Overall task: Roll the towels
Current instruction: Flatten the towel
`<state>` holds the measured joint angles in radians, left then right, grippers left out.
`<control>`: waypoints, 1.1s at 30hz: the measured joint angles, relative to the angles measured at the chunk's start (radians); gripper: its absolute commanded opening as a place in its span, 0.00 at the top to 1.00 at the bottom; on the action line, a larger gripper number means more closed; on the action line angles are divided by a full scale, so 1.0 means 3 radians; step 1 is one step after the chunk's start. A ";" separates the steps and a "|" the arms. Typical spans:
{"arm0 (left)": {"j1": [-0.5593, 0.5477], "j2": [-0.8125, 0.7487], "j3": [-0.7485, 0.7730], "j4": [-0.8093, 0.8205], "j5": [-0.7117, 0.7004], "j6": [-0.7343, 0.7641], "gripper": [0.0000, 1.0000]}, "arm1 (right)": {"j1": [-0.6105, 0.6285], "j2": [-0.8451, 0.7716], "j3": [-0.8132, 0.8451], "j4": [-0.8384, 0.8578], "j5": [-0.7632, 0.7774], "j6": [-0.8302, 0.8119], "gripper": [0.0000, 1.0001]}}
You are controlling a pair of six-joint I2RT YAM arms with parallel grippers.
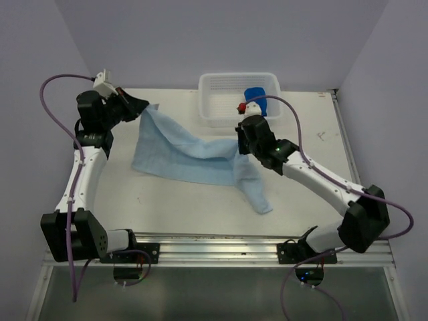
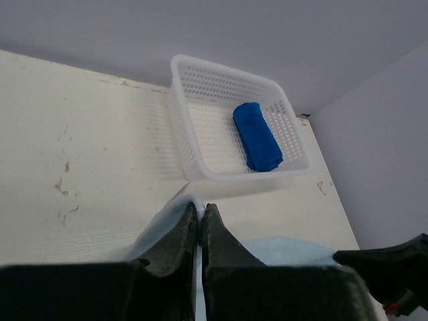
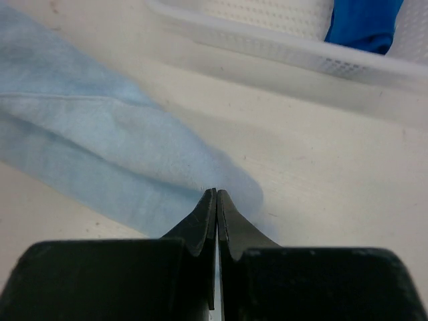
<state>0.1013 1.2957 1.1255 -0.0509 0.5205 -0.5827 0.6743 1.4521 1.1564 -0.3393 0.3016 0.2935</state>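
The pale towel (image 1: 180, 157) is being held up along one edge between both arms, the rest of it trailing onto the table (image 1: 167, 207) with one end drooping toward the near edge. Its far left corner is being pinched by the left gripper (image 1: 142, 105), whose fingers (image 2: 180, 234) are being pressed together on a thin fold of cloth. The opposite corner is being nipped by the right gripper (image 1: 239, 142), its fingers (image 3: 200, 224) likewise closed tight. The dark towel (image 2: 257, 137), already rolled, is being kept in the basket (image 2: 200, 73) at the far edge of the table.
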 measured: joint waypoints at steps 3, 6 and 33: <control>0.0000 -0.0083 0.0094 0.0015 -0.0015 -0.0001 1.00 | 0.0287 -0.0561 -0.0047 0.0109 0.0247 -0.0261 1.00; 0.0000 -0.0318 -0.0039 0.0036 -0.0050 -0.0001 1.00 | 0.0688 -0.1073 -0.0298 0.0164 0.0309 -0.0376 1.00; 0.0000 -0.1541 -0.1915 -0.0285 -0.0289 0.0154 1.00 | 0.0732 -0.0813 -0.0861 -0.0621 0.0407 0.0818 0.62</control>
<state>0.1013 0.8333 0.5510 -0.1364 0.4339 -0.5365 0.8940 1.2083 0.8982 -0.5255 0.4236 0.5388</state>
